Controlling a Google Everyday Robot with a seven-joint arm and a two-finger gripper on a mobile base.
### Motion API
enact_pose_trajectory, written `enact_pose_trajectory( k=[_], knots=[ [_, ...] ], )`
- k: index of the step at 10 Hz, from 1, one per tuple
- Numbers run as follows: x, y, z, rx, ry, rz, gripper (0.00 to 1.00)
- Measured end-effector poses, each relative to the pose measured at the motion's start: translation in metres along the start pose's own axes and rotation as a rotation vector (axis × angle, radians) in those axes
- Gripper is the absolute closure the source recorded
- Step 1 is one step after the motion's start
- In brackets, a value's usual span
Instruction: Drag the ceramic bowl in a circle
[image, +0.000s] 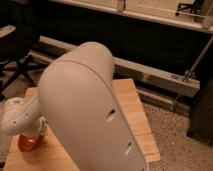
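Only a small part of the orange-red ceramic bowl (27, 143) shows, on the wooden table (134, 114) at the lower left. The white wrist segment (20, 117) of my arm sits right on top of it and hides most of it. My gripper is below that wrist, at the bowl, and is itself hidden from this view; it is shut. Whether it grips the bowl's rim cannot be seen. The big white arm link (85, 110) fills the middle of the view and covers most of the table.
The table's right edge and front corner (150, 150) border speckled floor (175, 145). A long metal rail (160, 77) runs behind the table. A black office chair (15, 50) stands at the far left, and a dark cabinet (202, 115) at the right.
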Motion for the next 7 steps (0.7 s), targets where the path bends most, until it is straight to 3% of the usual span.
enact_pose_trajectory(
  k=[4,7],
  knots=[
    [0.022,0.006,0.032,-0.055,-0.021,0.009,1.0],
    [0.04,0.048,0.044,-0.117,-0.025,0.09,1.0]
  ],
)
